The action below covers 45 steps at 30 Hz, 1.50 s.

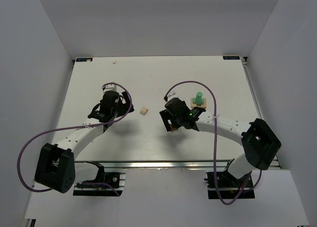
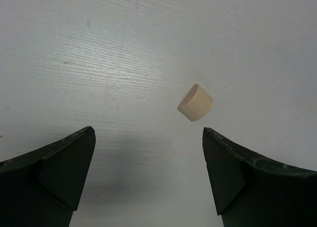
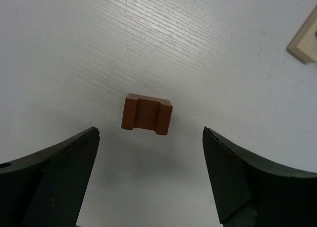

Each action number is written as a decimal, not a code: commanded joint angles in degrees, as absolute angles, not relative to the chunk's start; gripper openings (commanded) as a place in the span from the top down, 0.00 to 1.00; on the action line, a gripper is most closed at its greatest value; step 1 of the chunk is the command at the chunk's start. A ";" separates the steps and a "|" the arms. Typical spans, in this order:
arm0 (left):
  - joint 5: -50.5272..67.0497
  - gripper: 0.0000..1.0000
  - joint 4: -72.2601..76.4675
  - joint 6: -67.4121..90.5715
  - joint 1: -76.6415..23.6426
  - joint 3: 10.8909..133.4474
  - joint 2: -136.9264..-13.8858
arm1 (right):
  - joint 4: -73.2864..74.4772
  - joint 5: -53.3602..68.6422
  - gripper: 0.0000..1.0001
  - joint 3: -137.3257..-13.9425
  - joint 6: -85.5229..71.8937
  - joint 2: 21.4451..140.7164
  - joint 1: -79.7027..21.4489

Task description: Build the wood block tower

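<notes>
Table (image 1: 143,147): the white board you work on, walled on three sides. Every block you can see lies across its middle band.

Left arm (image 1: 74,135): reaches from its base at the near left toward the table's centre, with a purple cable looping beside it.

Right arm (image 1: 223,123): reaches from its base at the near right toward the centre, its wrist just beside the two stacked blocks.

Left gripper (image 2: 148,133): your left claw is spread wide and grips nothing. Its two dark fingers hang over bare table.

Right gripper (image 3: 151,130): your right claw is likewise spread wide and empty, with both fingers clear of the block in front of them.

Pale tan base block (image 1: 198,104): lies flat on the table, right of centre and just beyond the right wrist, and carries the green piece. A pale tan corner also shows at the upper right edge of the right wrist view, but you cannot tell from that view which block it is.

Mint green block (image 1: 199,96): stands upright on the base block and touches it.

Loose pale tan block (image 2: 195,103): has one rounded edge and rests alone near the table's centre. It sits ahead of the left fingertips, nearer the right-hand finger in the wrist view, and touches neither.

Dark brown notched block (image 3: 147,114): lies flat with its groove facing up, ahead of the right fingertips and in line with the gap between them, well apart from the loose tan block.
</notes>
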<state>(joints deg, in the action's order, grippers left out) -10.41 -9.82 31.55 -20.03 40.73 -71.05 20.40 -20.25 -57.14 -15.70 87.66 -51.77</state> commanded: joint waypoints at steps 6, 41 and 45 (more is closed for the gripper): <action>-5.47 0.02 -7.82 29.54 -19.78 39.99 -71.54 | 18.02 -20.22 0.11 -55.81 -16.52 85.25 -51.94; -3.69 0.02 -7.29 28.56 -19.78 40.25 -73.56 | 18.11 -20.39 0.11 -55.72 -17.23 87.71 -51.86; -3.60 0.02 -7.29 28.56 -19.78 40.25 -73.56 | 18.10 -20.39 0.11 -55.55 -17.23 87.80 -51.94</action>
